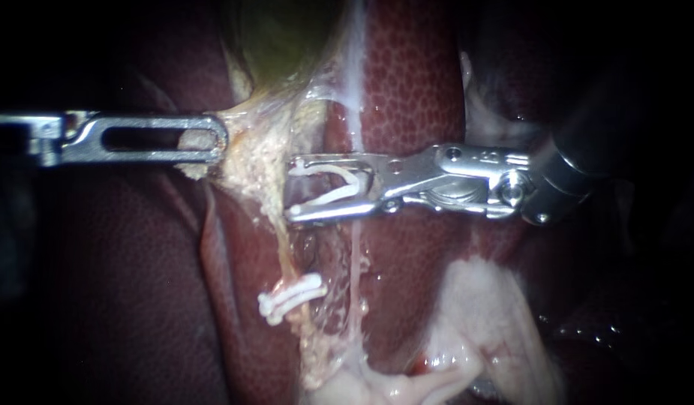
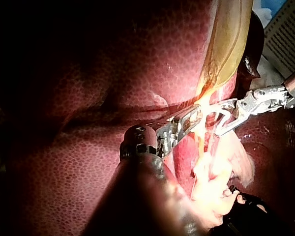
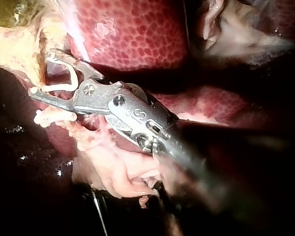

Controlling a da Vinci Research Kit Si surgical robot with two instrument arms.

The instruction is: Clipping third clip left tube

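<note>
Your right instrument (image 1: 294,187) has its jaws wide apart, cradling an open white clip (image 1: 339,187) whose mouth is at the left tube (image 1: 281,236). Seat the tube deep in it, well above the placed clip (image 1: 290,296), then close. Your left instrument (image 1: 204,139) is clamped on fatty tissue (image 1: 249,150) below the gallbladder (image 1: 286,37). Keep clear of the pale strand (image 1: 356,247) and the liver (image 1: 414,90) behind.

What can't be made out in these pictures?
Endoscope view: the left instrument, gripping that tissue, has its shaft cut off by the edge.
Left wrist view: glare washes out where both instruments meet.
Right wrist view: the shaft is blurred.
</note>
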